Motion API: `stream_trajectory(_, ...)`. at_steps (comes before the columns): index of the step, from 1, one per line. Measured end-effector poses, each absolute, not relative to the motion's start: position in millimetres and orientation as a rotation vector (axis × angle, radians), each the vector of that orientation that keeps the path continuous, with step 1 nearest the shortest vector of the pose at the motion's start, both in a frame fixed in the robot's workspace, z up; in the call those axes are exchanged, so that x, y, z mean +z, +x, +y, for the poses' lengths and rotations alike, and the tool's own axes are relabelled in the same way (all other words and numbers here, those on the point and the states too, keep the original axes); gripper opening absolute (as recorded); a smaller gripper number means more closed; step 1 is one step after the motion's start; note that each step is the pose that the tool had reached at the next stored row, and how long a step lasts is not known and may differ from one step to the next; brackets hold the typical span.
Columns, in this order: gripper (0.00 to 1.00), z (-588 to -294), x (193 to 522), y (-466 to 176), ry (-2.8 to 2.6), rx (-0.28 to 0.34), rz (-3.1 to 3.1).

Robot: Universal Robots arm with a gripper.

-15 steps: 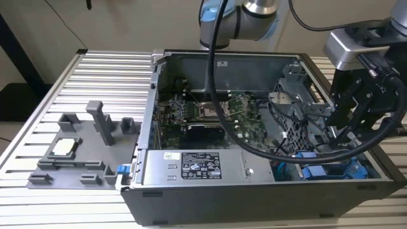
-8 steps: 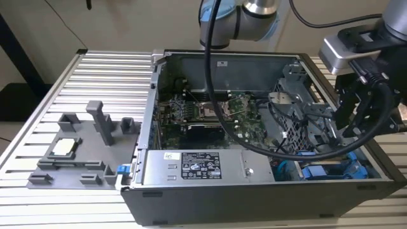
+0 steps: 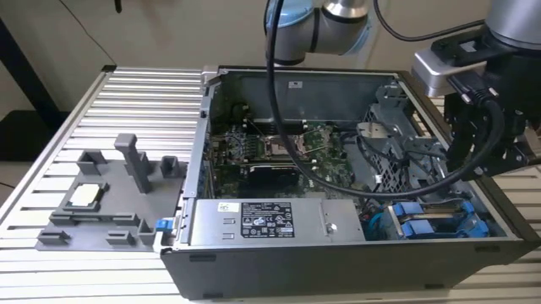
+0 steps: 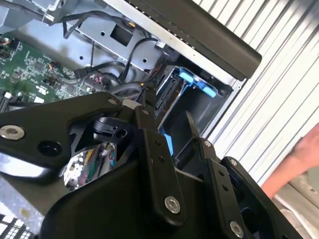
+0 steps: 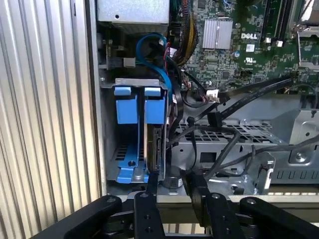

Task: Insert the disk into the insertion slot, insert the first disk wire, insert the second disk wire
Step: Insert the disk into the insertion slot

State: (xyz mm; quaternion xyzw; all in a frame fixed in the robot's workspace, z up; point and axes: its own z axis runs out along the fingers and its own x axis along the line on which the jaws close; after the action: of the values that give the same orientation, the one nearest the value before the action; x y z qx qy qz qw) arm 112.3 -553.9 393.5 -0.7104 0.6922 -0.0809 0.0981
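The hand [image 5: 174, 183], fingers spread and empty, is hovering over the disk [image 5: 155, 147] sitting in the insertion slot [image 5: 108, 129]. Loose black cables [image 5: 249, 94] alongside could be snagging a finger.

We are looking at an arm [image 3: 313, 28] that is wearing silver-grey tubes and pale blue joint caps, with thick black cables [image 3: 272, 82] trailing off it. Its gripper [image 5: 172, 180] is showing matt black linkage bars pinned by round silver screws [image 4: 172, 204], under a light grey wrist block [image 3: 435, 66].
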Motion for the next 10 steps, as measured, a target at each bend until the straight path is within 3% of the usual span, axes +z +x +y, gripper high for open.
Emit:
stream_trajectory(4,0.41,-541,392,106,-2.101,-0.263,2.044)
stream_trajectory(7,0.41,-536,392,105,-2.124,-0.335,2.052)
stream_trajectory(10,0.41,-533,390,104,-2.127,-0.353,2.051)
